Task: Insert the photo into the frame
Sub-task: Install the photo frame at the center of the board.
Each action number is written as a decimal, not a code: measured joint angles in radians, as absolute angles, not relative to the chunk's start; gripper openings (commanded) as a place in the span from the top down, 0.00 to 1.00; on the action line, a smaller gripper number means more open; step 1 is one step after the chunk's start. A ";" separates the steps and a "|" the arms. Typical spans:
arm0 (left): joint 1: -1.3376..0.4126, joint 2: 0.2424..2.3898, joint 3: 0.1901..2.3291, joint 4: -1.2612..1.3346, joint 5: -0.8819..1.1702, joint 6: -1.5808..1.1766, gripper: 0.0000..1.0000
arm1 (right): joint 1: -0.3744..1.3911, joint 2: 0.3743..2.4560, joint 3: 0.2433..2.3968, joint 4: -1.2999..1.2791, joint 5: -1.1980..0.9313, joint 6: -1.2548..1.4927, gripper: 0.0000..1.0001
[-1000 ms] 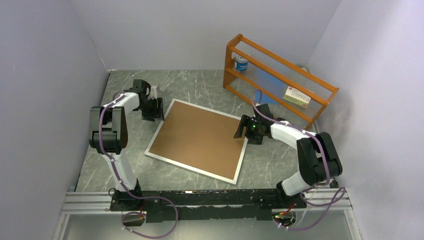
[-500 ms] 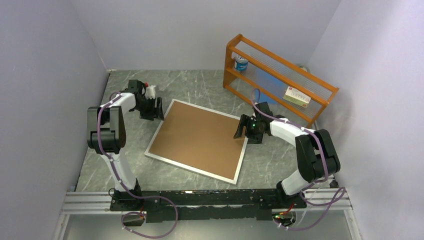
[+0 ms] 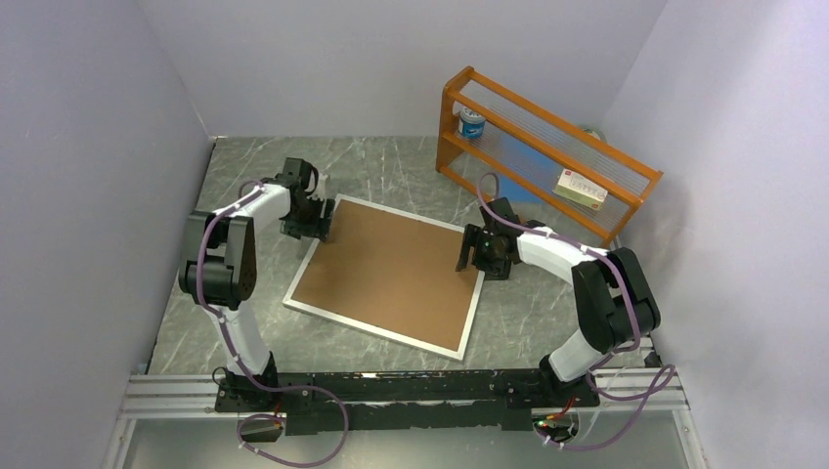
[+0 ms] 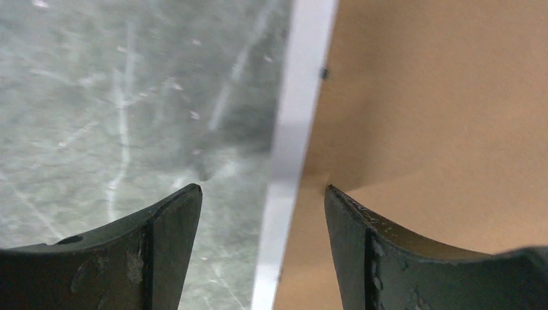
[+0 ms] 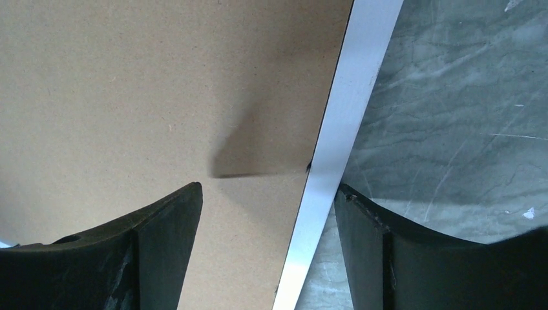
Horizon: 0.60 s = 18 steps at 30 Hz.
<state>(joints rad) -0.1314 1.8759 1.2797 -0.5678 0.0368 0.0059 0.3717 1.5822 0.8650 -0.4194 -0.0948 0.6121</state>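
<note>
The white frame (image 3: 372, 329) lies flat on the marble table, and a brown backing board (image 3: 391, 269) fills its centre. The photo is hidden from every view. My left gripper (image 3: 315, 221) hangs open over the frame's left edge near the far corner. In the left wrist view the white border (image 4: 294, 129) runs between my left gripper's (image 4: 262, 194) fingers, with the board (image 4: 439, 97) to the right. My right gripper (image 3: 476, 252) stands open over the frame's right edge. In the right wrist view its (image 5: 268, 190) jaws straddle the border (image 5: 346, 110) beside the board (image 5: 129, 84). Neither holds anything.
An orange wooden rack (image 3: 547, 156) stands at the back right, close behind my right arm. It holds a blue-and-white can (image 3: 472, 124) and a small box (image 3: 581, 188). Grey walls close in the table on the left, back and right.
My left gripper has shifted slightly at the frame's left edge, and its jaws have spread wider. My right gripper has shifted slightly along the right edge.
</note>
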 measured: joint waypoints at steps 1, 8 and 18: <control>-0.144 1.876 1.273 -0.580 0.038 0.005 0.25 | 0.374 1.582 0.865 -0.419 -0.084 0.613 0.22; -0.177 1.874 1.267 -0.612 0.043 -0.031 0.28 | 0.379 1.590 0.892 -0.424 -0.049 0.611 0.21; -0.162 1.875 1.292 -0.693 0.046 -0.140 0.26 | 0.379 1.585 0.924 -0.456 -0.033 0.602 0.22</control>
